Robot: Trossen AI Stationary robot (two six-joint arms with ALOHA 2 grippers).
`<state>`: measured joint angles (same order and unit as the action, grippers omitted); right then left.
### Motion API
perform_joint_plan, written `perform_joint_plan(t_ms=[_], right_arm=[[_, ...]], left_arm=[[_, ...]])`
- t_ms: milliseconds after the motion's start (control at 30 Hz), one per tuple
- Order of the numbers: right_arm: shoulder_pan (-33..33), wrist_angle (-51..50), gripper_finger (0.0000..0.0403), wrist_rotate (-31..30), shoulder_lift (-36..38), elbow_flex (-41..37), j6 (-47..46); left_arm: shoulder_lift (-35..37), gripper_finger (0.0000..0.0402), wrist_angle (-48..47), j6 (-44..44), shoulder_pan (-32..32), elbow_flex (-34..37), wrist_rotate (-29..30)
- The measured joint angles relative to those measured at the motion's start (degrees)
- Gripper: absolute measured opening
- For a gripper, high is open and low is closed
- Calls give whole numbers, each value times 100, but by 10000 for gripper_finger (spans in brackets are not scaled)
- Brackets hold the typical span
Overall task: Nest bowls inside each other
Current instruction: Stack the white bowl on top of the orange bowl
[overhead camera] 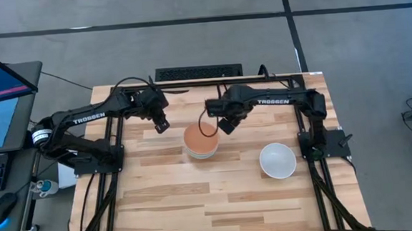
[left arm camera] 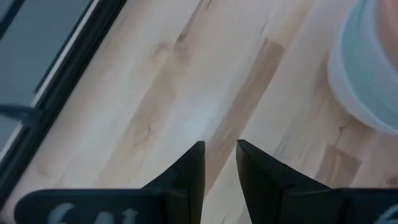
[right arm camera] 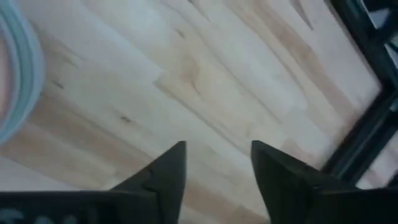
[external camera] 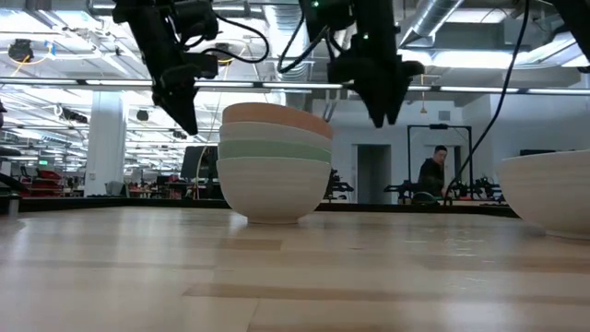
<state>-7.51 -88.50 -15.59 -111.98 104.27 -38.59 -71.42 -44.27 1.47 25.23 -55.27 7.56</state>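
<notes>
With the orange-topped stack [overhead camera: 201, 141] mid-counter and both hands empty, right hand [overhead camera: 227, 126] parted just beside it, left hand [overhead camera: 161, 124] narrowly parted, next comes fetching the white bowl [overhead camera: 277, 160] at right.

The tabletop [overhead camera: 168, 196] is made of pale, smooth wooden planks with a matt finish; the bowls [external camera: 275, 161] are smooth, faintly satin-surfaced.

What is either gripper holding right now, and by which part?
Nothing. The left gripper and right gripper both hang empty above the wooden table.
</notes>
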Motion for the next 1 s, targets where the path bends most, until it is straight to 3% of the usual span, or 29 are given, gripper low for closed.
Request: perform_joint_plan(t_ms=[133,267,467,633,867,1000], right_arm=[[365,302,235,-83,320,-13,-432],[755,987,238,-180,1032,-90,-869],[1272,-98,224,-241,1993,-209,-1970],[1612,356,216,-96,3106,-1427,-2762],[1990,1003,216,405,4513,-3935,-3964],[2254,864,217,405,4939,-4459,-4140]], left_arm=[[0,83,136,-165,0,0,-271],[0,83,168,-334,-4,0,-421],[2,83,189,-641,0,0,-733],[2,83,236,-804,-2,0,-987],[2,83,223,-739,-42,0,-1029],[2,83,224,-486,-124,0,-1031]])
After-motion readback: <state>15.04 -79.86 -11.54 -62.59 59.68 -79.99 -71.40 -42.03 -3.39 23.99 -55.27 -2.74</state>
